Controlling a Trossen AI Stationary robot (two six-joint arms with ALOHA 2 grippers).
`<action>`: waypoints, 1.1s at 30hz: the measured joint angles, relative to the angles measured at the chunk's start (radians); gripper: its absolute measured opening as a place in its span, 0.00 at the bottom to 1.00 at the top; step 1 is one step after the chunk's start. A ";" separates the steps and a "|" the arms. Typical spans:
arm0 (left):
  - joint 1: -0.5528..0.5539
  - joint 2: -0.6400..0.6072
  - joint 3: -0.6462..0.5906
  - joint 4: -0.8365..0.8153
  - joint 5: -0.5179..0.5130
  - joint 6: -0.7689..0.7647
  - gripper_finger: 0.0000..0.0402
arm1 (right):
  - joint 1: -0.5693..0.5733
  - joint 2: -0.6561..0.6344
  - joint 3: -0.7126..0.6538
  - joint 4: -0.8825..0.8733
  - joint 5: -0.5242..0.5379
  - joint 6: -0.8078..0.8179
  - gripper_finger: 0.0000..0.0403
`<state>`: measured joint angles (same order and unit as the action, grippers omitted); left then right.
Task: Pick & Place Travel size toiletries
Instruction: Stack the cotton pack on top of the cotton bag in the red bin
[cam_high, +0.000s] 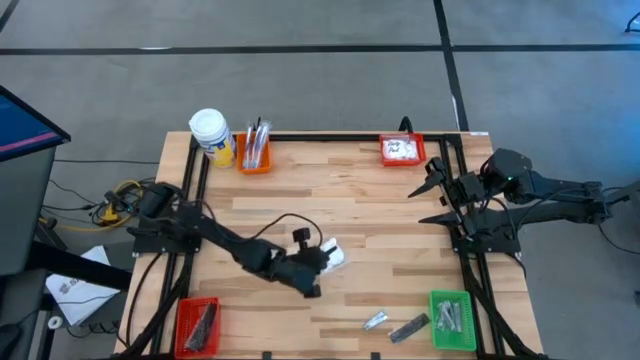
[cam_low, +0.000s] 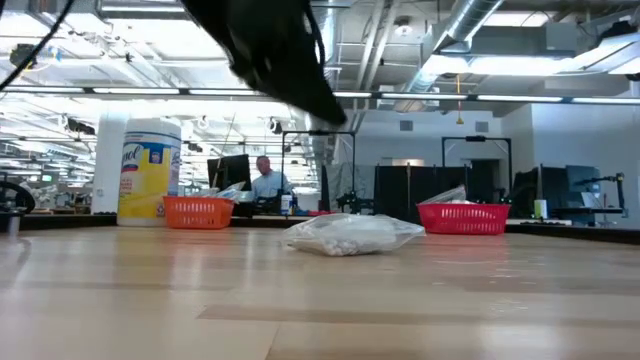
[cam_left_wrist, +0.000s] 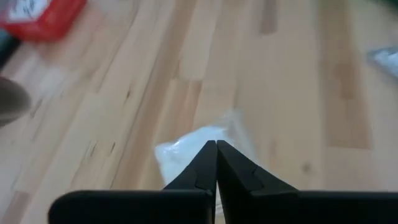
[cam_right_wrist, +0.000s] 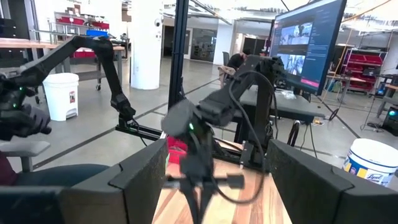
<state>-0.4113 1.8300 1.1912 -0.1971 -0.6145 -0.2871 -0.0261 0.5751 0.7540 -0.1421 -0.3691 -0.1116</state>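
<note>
Left wrist view: packet (cam_left_wrist: 186, 149) behind jaws.

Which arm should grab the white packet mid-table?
Left, probably. Its tool, shut, hovers right beside the white packet. The right tool waits open at the table's right edge.

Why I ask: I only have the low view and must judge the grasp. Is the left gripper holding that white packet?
Observer: No. The left wrist view shows the left gripper shut and empty; the white packet lies on the table just past its tips.
Operator: Where is the right arm?
Observer: At the table's right edge, the right gripper open.
Operator: Anything else loose?
Observer: A silvery sachet and a dark bar lie beside the green bin.
</note>
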 joint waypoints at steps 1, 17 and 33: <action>-0.011 -0.013 0.000 0.001 -0.010 0.002 0.00 | 0.000 0.000 0.000 0.000 0.000 0.000 0.67; -0.033 -0.013 -0.131 -0.015 0.057 -0.009 0.26 | 0.000 0.000 0.000 -0.008 0.000 0.007 0.67; -0.029 0.137 -0.127 0.086 0.061 0.143 0.52 | 0.000 0.000 0.000 -0.008 0.000 0.007 0.67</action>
<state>-0.4404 1.9669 1.0639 -0.1108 -0.5536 -0.1439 -0.0257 0.5755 0.7536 -0.1497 -0.3691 -0.1047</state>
